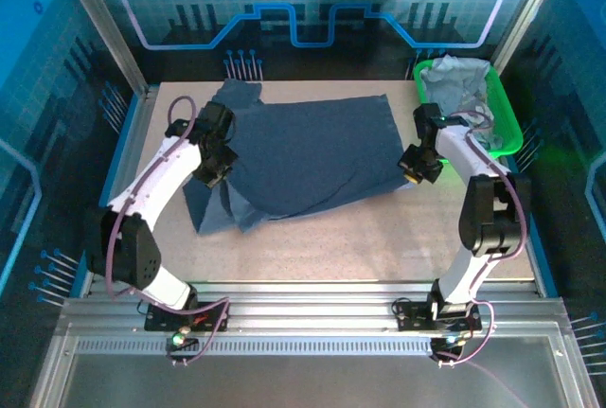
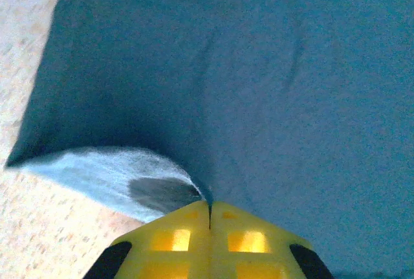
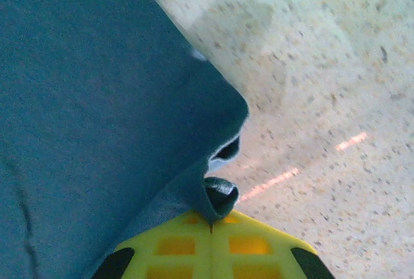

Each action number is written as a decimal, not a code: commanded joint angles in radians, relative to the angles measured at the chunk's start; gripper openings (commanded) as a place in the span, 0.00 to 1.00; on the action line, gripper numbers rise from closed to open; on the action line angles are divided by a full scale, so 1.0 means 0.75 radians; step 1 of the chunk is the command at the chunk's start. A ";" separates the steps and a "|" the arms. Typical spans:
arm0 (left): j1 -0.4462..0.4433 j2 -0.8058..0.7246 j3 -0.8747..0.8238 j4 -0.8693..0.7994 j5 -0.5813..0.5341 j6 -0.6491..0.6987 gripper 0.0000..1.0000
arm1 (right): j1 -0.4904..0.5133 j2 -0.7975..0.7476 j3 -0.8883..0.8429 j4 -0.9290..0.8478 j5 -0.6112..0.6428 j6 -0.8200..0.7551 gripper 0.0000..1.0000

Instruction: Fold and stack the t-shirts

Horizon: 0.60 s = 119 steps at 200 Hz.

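A dark slate-blue shirt lies spread and rumpled on the table. Its long axis runs straight away from the green tray, and its nearer end stops just short of the tray's wall. Paler shirts sit heaped inside the tray.

The right tool, on the arm beside the tray, is clenched on the shirt's tray-side corner. Its wrist view shows the jaws pressed together with a curl of hem pinched between them and bare table beyond.

The left tool is clamped on the shirt's edge farthest from the tray. There the wrist view shows the jaws closed on the cloth beside a flap turned over to bare its paler underside.

The shirt thus stretches between the two tools, one at each end, with loose folds bunched at the end away from the tray. Each arm is nearest the end it holds. By the look of it, the cloth is gripped for a straightening pull along that axis or a fold across it. The fold appears not yet made, and stacking not yet begun.
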 commanded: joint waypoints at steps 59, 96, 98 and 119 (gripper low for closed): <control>0.112 0.293 0.416 0.030 -0.003 0.293 0.00 | 0.008 0.235 0.265 -0.124 0.042 0.056 0.00; 0.121 0.389 0.540 0.042 -0.013 0.343 0.00 | 0.008 0.302 0.334 -0.147 0.063 0.074 0.00; 0.121 0.394 0.544 0.040 -0.014 0.344 0.00 | 0.007 0.304 0.338 -0.147 0.063 0.074 0.00; 0.133 0.438 0.585 0.029 -0.010 0.350 0.00 | 0.006 0.331 0.374 -0.151 0.063 0.075 0.00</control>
